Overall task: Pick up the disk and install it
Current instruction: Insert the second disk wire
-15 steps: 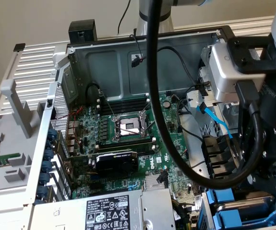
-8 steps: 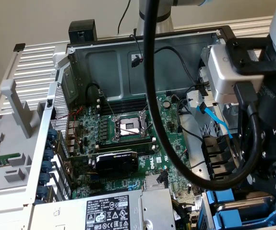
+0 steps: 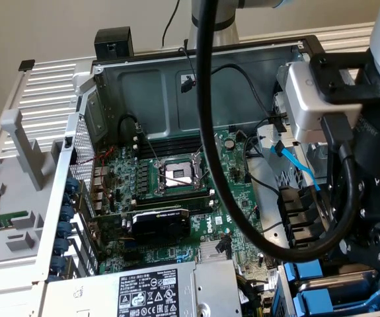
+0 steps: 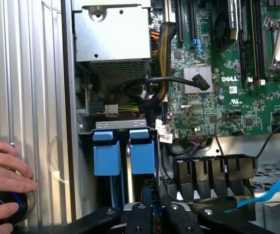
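Setting: an opened computer case (image 3: 176, 66) lies with its green motherboard (image 3: 176, 178) facing up; a pale ribbed panel (image 3: 44, 86) lies along the exterior view's left, and a plain wall stands behind.
Inside the case: an empty processor socket (image 3: 178, 174) sits mid-board, a black graphics card (image 3: 160, 223) just below it, and a grey power-supply box (image 3: 156, 290) with a black-and-white sticker at the near edge.
Cables: a thick black cable (image 3: 206, 132) hangs down across the case; a light blue flat cable (image 3: 299, 168) runs by the drive cage.
Drive bay: two blue carriers stand side by side in the bay (image 4: 125, 127) next to the power supply.
Disk: the disk (image 4: 143, 157) sits in its slot beside the other blue-carrier drive (image 4: 106, 157), directly ahead of the claw; its blue end faces the camera and its long axis runs down into the bay, edge-on.
Claw: the claw (image 4: 147, 207) is nearly closed, its black fingers (image 4: 139, 214) pinched close together at the disk's near edge; whether it truly grips the disk, I cannot tell.
Person: a hand (image 4: 6, 180) rests on the ribbed panel, fingers over a dark round knob (image 4: 8, 207).
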Robot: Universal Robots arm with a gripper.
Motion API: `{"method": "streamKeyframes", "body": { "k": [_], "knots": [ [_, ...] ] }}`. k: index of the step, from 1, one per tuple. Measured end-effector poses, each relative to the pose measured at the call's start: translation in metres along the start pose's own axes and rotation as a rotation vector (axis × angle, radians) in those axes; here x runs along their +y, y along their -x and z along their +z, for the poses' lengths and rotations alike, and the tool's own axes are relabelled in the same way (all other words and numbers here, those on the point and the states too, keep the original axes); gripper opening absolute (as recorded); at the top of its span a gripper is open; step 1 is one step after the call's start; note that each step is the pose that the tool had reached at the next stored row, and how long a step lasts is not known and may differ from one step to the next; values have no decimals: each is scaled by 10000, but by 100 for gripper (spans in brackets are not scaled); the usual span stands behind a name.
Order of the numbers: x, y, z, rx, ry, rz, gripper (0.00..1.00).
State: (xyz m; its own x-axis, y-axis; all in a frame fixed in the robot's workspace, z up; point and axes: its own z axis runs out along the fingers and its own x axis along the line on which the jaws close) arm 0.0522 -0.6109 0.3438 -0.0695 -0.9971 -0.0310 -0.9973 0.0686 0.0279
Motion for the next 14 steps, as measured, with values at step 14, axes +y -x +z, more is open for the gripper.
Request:
{"method": "streamKeyframes", "body": {
  "k": [14],
  "knots": [
    [8,-1,17,-9,-67,-3,16]
  ]
}}
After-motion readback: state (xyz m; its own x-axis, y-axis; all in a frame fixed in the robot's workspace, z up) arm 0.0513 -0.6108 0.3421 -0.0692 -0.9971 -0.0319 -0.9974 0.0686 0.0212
